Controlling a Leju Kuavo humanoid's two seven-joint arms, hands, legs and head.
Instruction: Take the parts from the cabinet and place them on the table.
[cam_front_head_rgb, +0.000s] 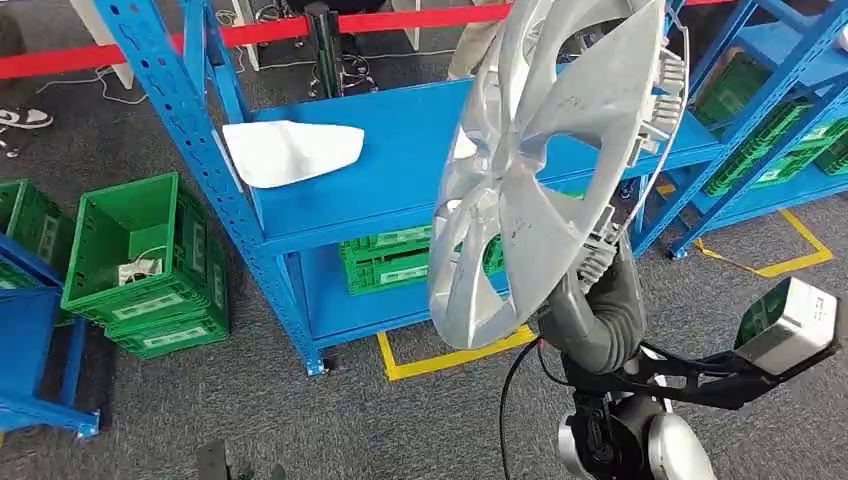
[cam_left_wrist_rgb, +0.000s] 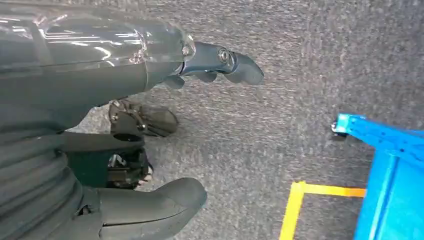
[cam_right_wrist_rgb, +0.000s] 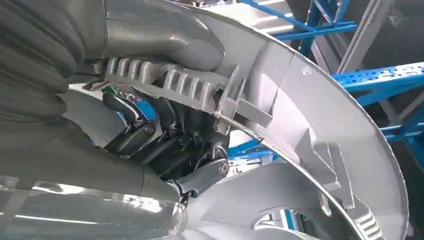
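While right hand (cam_right_wrist_rgb: 165, 145) grips round silver spoked plastic hubcap (cam_front_head_rgb: 540, 170), left hand (cam_left_wrist_rgb: 190, 65) empty, fingers apart, over grey carpet (cam_left_wrist_rgb: 300, 100).

Hubcap (cam_front_head_rgb: 540, 190): silver plastic, smooth satin sheen, faint scuffs. Cabinet (cam_front_head_rgb: 400, 150): blue painted metal, perforated uprights, smooth. Crates (cam_front_head_rgb: 145, 260): green plastic, ribbed. Floor (cam_left_wrist_rgb: 300, 100): grey carpet, rough, matt. Right robot hand (cam_right_wrist_rgb: 170, 145): glossy dark fingers, matt grey ribbed cover

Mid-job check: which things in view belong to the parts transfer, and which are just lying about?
Job:
- silver wheel cover, gripped by the right hand
- blue cabinet
- white plastic part on the shelf

Lying about:
- green crates on the floor
- yellow floor tape
- left hand, hanging over the floor
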